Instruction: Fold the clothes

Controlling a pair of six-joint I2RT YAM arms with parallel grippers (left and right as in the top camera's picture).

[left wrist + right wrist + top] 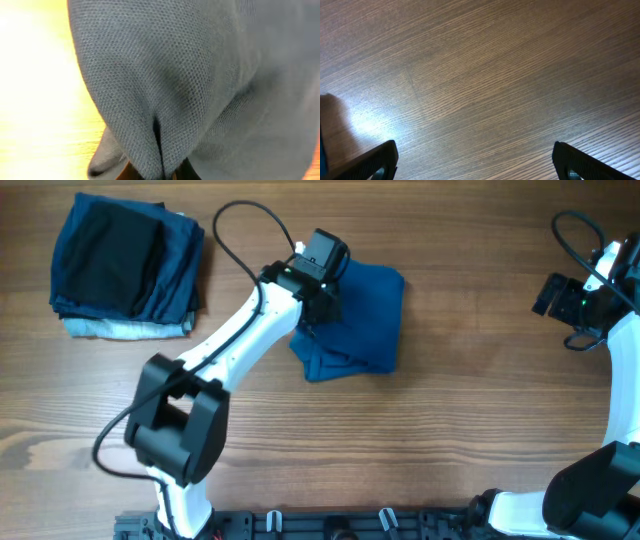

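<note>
**My left pincer (315, 308) clenched on a fold of the blue shirt (365, 315)**

The blue shirt lies bunched in a rough, partly folded heap on the wooden table (420, 440). It sits a little right of centre, toward the far side. My left pincer is at the heap's left edge, gripping a ridge of the cloth. My right pincer (476, 162) hangs over bare wood at the right edge, well apart from the shirt. Its fingers are spread wide and grasp nothing. A stack of folded garments (125, 270), dark on top and pale beneath, rests at the far left.

I judge the shirt to be light, soft and limp. The open knit should give my fingers good purchase, so slipping seems unlikely. It will sag and trail when lifted, though, and one pinch may catch several layers. The best holds are probably an edge or corner, such as the hem or a shoulder. A second pinch from my other pincer would keep that edge taut.

The overhead view shows where everything lies, but my wrist hides the fingertips. The left wrist view shows what is hidden there: weave filling the frame, gathered into a tight crease at the bottom. It cannot show which part of the shirt this is. The right wrist view shows only wood grain and two parted fingertips.
</note>
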